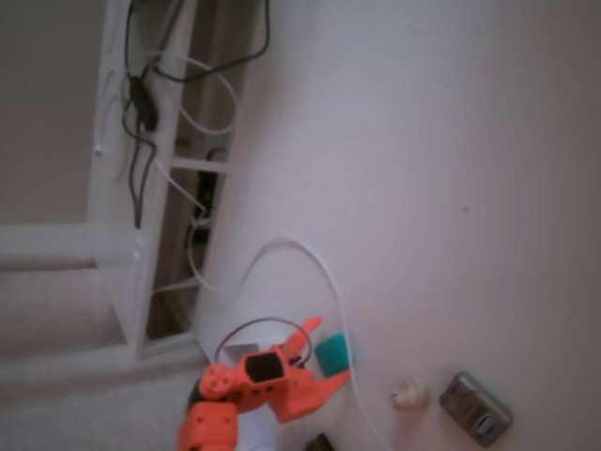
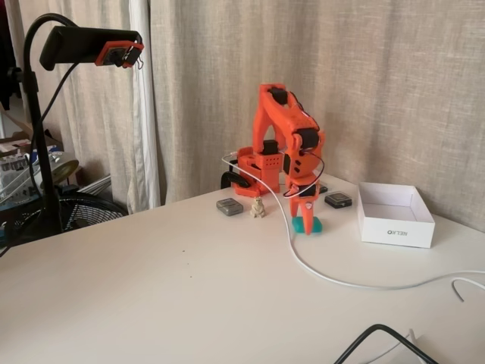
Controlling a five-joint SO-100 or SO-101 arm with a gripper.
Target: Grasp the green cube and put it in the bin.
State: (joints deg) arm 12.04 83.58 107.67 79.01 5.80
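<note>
The green cube point(image 1: 334, 356) point(image 2: 310, 226) rests on the white table just in front of the orange arm's base. My gripper point(image 1: 329, 350) point(image 2: 303, 218) points down over it, open, with one finger on each side of the cube. I cannot tell whether the fingers touch it. In a fixed view the bin point(image 2: 395, 225), a white open-topped box, stands on the table to the right of the cube, a short gap away. It is partly hidden by the arm in the view from above.
A cream lump point(image 1: 409, 394) point(image 2: 258, 207) and a grey oblong device point(image 1: 476, 408) point(image 2: 229, 206) lie beside the arm. A white cable point(image 1: 319, 263) point(image 2: 326, 277) runs past the cube. A small dark device point(image 2: 338, 200) sits behind, and a camera stand point(image 2: 38, 152) rises at left.
</note>
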